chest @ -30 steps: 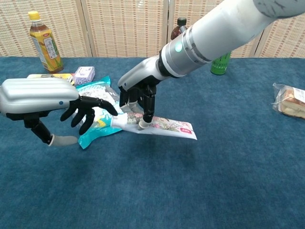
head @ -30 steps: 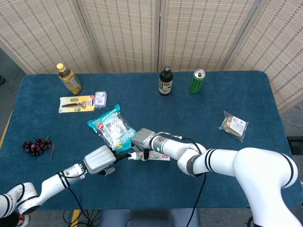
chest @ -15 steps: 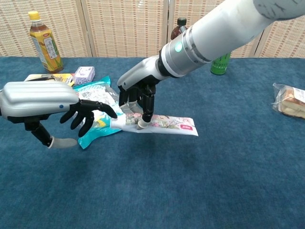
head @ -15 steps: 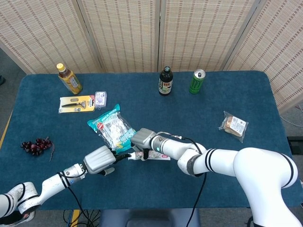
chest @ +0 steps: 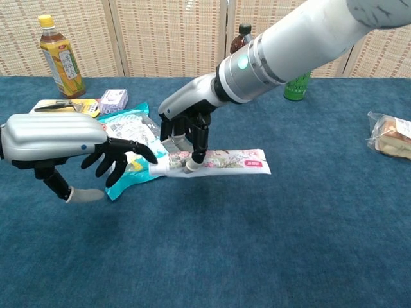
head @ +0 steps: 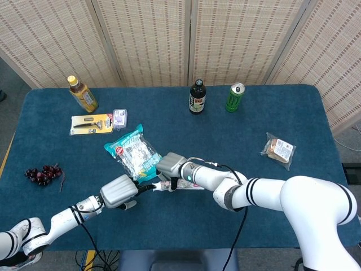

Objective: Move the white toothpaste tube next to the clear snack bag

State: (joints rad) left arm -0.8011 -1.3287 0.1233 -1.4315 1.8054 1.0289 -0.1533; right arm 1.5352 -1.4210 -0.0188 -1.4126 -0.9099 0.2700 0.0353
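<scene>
The white toothpaste tube (chest: pixel 231 160) (head: pixel 189 186) is held crosswise above the front middle of the blue table, its cap end against a teal snack bag. My right hand (chest: pixel 186 125) (head: pixel 169 166) pinches the tube near the cap, and the tail points right, slightly off the cloth. My left hand (chest: pixel 58 135) (head: pixel 118 191) hovers just left of the cap with fingers spread, holding nothing. The clear snack bag (chest: pixel 392 136) (head: pixel 278 150) with bread inside sits far off at the right side of the table.
The teal snack bag (head: pixel 132 151) (chest: pixel 128 138) lies under both hands. At the back left are a yellow tea bottle (head: pixel 83 94), a razor pack (head: pixel 90 123) and a small purple pack (head: pixel 119 118). A dark bottle (head: pixel 197 97) and green can (head: pixel 234 97) stand at the back. Grapes (head: pixel 42 174) lie far left.
The tube's tail has swung a little up and away while my right hand keeps its pinch. My left hand has shifted slightly, fingers still spread.
</scene>
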